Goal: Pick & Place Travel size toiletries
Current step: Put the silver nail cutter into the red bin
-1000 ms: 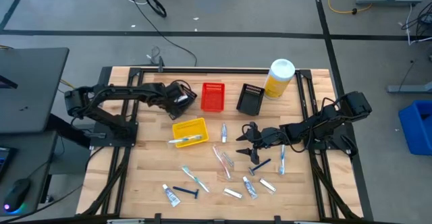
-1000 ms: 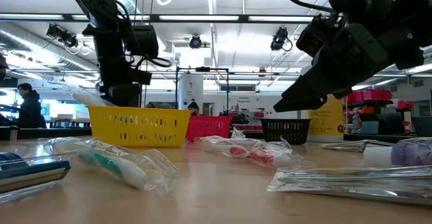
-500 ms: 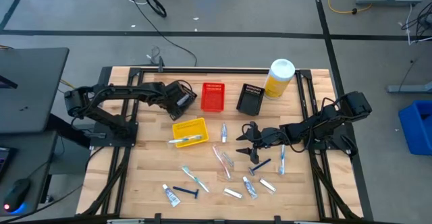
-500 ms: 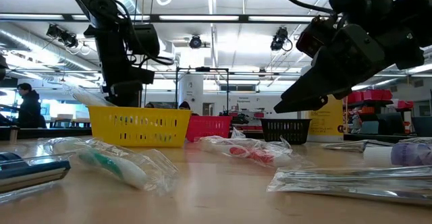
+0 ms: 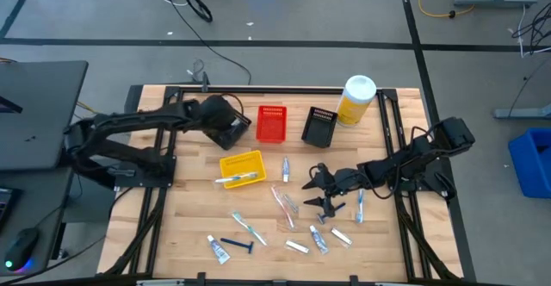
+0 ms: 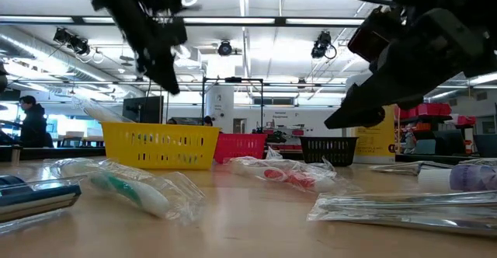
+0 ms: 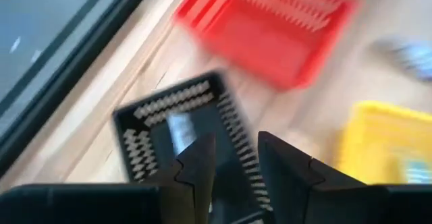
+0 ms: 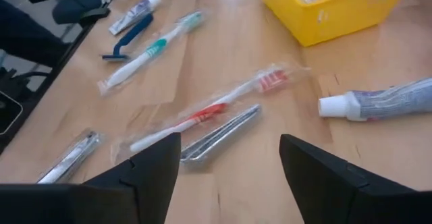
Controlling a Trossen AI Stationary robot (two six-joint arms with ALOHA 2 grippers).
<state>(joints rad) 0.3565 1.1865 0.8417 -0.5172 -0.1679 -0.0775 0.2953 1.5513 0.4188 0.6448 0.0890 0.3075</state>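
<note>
The toiletries lie loose on the near half of the table: a red toothbrush (image 8: 209, 113) in clear wrap, a silvery packet (image 8: 219, 136), a white tube (image 8: 385, 99), a green toothbrush (image 8: 148, 52) and a dark blue razor (image 5: 331, 210). One toothbrush (image 5: 237, 178) lies in the yellow basket (image 5: 241, 167). My right gripper (image 5: 320, 191) hovers open over the red toothbrush and the packet, touching nothing. My left gripper (image 5: 231, 129) hangs high near the red basket (image 5: 270, 123), its fingers gripping the rim of a small black basket.
Another black basket (image 5: 319, 127) and the yellow white-capped bottle (image 5: 355, 99) stand at the far side. More tubes (image 5: 297, 246), a toothbrush (image 5: 247, 227) and a razor (image 5: 237, 245) lie near the near edge. A toothbrush (image 5: 360, 204) lies under my right arm.
My left gripper has risen well above the table and swung a little, and its elbow has moved toward the left. My right gripper has moved toward the near edge, over the wrapped items, and stays open.
</note>
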